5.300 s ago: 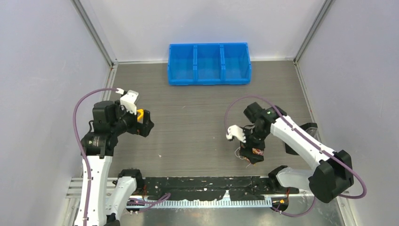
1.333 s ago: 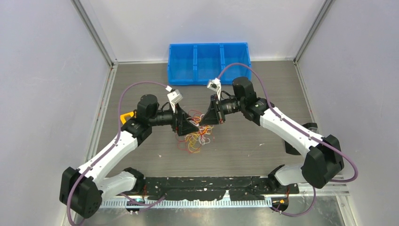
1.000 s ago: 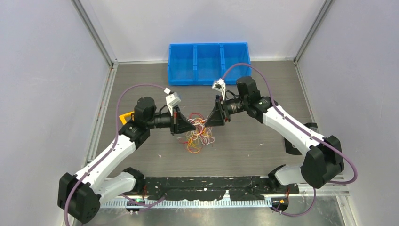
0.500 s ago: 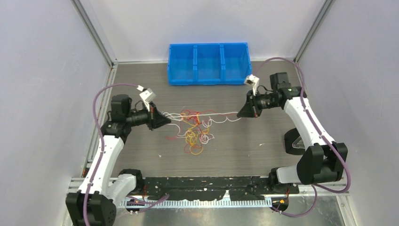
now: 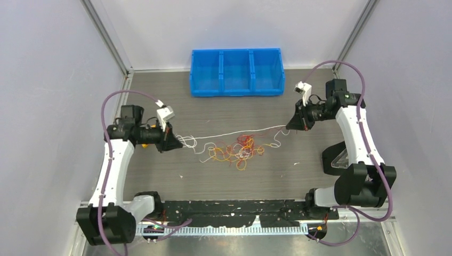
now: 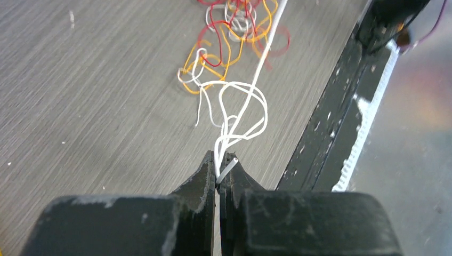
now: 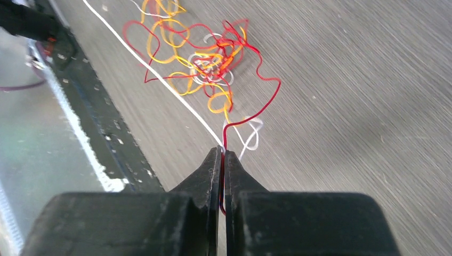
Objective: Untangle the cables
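Observation:
The cables [image 5: 239, 150] are thin curly red, orange and white wires, knotted loosely at mid table [image 7: 210, 64]. A white strand [image 5: 234, 131] runs taut between both grippers. My left gripper [image 5: 178, 142] at the left is shut on white strands [image 6: 234, 114], their ends pinched at its tips [image 6: 219, 166]. My right gripper [image 5: 288, 128] at the right is shut on a red wire [image 7: 250, 114] and the white strand, both entering between its tips [image 7: 222, 151]. Both grippers sit well apart from the knot.
A blue three-compartment bin [image 5: 236, 72] stands at the back of the table. A black rail [image 5: 240, 208] runs along the near edge, close beside both wrist views. Grey walls close in both sides.
Both arms have swung outward, away from each other, stretching the white strand straight. The knot has been drawn out flatter and shifted right. The right gripper closed within the last second.

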You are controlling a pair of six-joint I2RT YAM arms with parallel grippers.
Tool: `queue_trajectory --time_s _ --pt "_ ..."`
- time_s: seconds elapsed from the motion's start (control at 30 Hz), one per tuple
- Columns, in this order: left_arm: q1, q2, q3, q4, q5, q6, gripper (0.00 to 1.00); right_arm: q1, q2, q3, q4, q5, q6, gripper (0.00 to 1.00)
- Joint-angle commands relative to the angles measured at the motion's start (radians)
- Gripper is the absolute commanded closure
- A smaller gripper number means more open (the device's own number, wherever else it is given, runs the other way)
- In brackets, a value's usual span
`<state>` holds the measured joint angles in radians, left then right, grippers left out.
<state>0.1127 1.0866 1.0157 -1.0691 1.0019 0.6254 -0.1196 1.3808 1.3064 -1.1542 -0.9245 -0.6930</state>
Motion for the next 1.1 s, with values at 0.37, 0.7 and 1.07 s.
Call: queue_trajectory --time_s 0.37,0.7,1.07 --pt "-0.346 0.091 -0.13 0.604 -0.285 -0.451 0.16 0.297 0.09 -0.122 0.366 0.337 0.313 0.15" --pt "-0.574 0.546 0.081 0.918 -0.313 -0.827 0.21 0.422 0.305 -0.148 0.706 0.325 0.617 0.17" --pt "-0.644 0.852 0.19 1.108 -0.328 -1.002 0.23 0.446 0.472 -0.183 0.843 0.311 0.72 0.33"
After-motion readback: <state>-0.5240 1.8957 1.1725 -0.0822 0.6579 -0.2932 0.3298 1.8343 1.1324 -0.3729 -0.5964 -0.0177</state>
